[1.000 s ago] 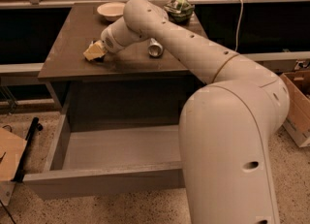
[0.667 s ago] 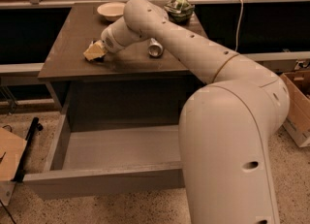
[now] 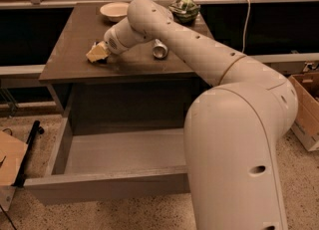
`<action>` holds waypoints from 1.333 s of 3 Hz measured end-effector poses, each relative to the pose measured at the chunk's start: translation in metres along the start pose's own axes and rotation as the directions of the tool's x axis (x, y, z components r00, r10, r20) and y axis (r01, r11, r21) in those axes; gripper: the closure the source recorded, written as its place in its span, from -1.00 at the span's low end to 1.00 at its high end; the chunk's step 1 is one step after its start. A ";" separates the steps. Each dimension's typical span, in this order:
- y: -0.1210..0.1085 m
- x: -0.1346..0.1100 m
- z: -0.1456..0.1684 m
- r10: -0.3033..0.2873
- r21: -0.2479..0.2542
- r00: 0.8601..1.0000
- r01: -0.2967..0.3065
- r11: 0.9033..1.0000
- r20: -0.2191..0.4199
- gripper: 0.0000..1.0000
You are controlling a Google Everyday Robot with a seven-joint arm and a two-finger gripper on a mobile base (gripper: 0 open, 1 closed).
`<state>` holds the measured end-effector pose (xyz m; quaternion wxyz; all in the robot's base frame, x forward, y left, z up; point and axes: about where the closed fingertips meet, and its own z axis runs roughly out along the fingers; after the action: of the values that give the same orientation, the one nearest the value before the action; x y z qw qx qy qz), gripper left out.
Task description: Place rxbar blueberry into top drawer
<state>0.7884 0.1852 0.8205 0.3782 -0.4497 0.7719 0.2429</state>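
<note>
My gripper (image 3: 97, 54) is low over the left front part of the dark brown table top (image 3: 70, 59), with the arm reaching in from the right. A small dark shape (image 3: 101, 61) shows right beneath the gripper, touching the table; I cannot tell whether it is the rxbar blueberry, and no blue wrapper shows elsewhere. The top drawer (image 3: 109, 185) is pulled out wide below the table, and its light grey inside (image 3: 124, 149) holds nothing.
A silver can (image 3: 160, 50) lies on its side at mid-table, right of the gripper. A pale bowl (image 3: 114, 10) and a green-and-white bag (image 3: 184, 7) sit at the back edge. A cardboard box (image 3: 306, 109) stands on the floor at right, flat cardboard (image 3: 7, 162) at left.
</note>
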 end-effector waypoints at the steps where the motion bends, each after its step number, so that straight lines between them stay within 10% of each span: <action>1: 0.000 0.000 0.000 0.000 0.000 1.000 0.000 1.000 0.000 0.01; 3: 0.000 0.000 0.000 0.000 0.000 1.000 0.000 1.000 0.000 -1.00; 4: 0.000 0.000 0.000 0.000 0.000 1.000 0.000 1.000 0.000 -1.00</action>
<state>0.7884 0.1852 0.8207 0.3782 -0.4497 0.7719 0.2429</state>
